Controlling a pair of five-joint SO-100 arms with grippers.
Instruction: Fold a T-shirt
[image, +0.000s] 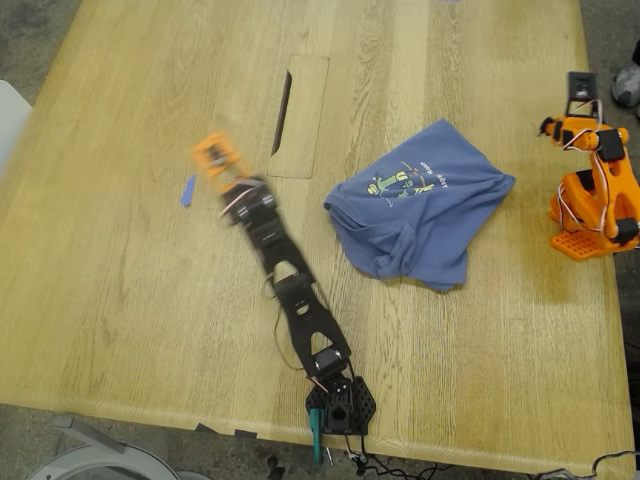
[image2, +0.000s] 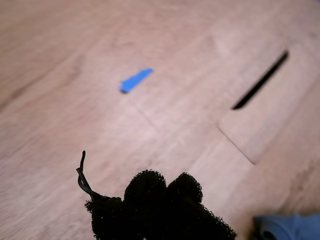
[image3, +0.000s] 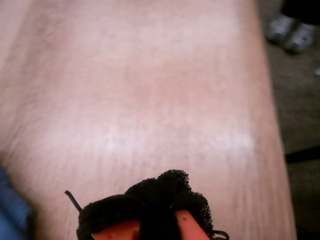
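In the exterior view, the T-shirt lies crumpled on the wooden table, a little toward the exterior view's right of centre, and its long axis runs roughly from 8 o'clock to 2 o'clock. My first gripper, on the black arm, hovers over bare wood beside a small blue strip, and the shirt lies at about 4 o'clock from it, near but apart. My second gripper, on the orange arm at the exterior view's right edge, has the shirt at about 8 o'clock; I judge the two arms about equally near, each facing one end of the cloth. The shirt is slate blue, bunched, with a green-and-yellow print and white text showing on top and its hem rumpled. In the first wrist view, the black padded fingertips appear pressed together with nothing between them, above the wood, the blue strip ahead. In the second wrist view, the padded tips likewise look closed and empty, over bare table, with a sliver of blue cloth at the edge.
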